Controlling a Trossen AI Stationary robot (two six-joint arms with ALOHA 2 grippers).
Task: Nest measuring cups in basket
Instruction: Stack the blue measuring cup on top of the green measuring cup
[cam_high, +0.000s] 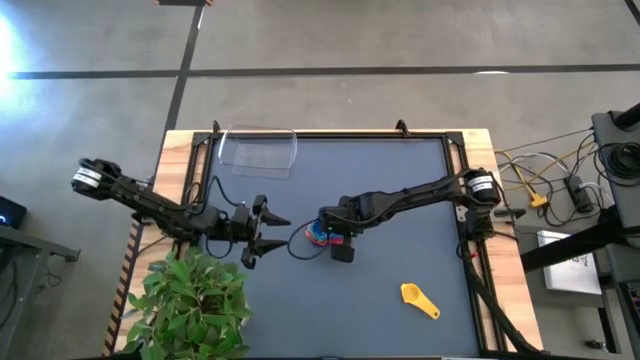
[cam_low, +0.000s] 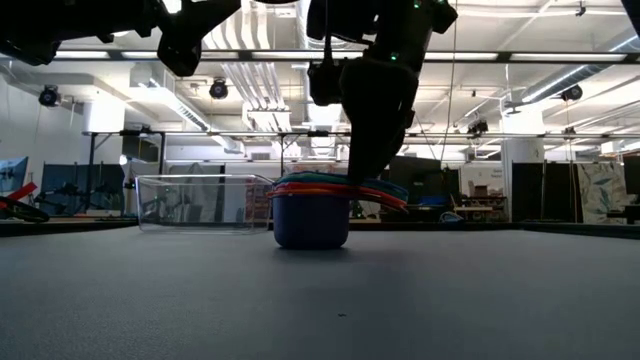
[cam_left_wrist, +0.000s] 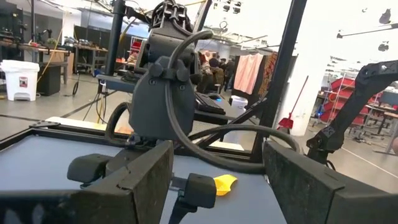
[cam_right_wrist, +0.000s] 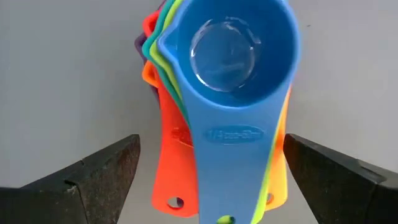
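Observation:
Several measuring cups (cam_high: 316, 236) stand nested in one stack on the dark mat at mid table, and in the right wrist view the blue cup (cam_right_wrist: 229, 56) is on top. In the low view the stack (cam_low: 310, 215) rests on its lowest cup's base. My right gripper (cam_high: 333, 238) is open right above the stack, its fingers (cam_right_wrist: 93, 180) standing on either side of the fanned handles (cam_right_wrist: 230, 180). The yellow cup (cam_high: 420, 300) lies alone near the front right. My left gripper (cam_high: 262, 231) is open and empty, left of the stack. The clear basket (cam_high: 258, 150) stands at the far left.
A potted plant (cam_high: 190, 300) stands at the table's near left corner beside my left arm. A raised black frame (cam_high: 330, 133) borders the mat. Bare mat lies between the stack and the basket and along the near edge (cam_high: 330, 320).

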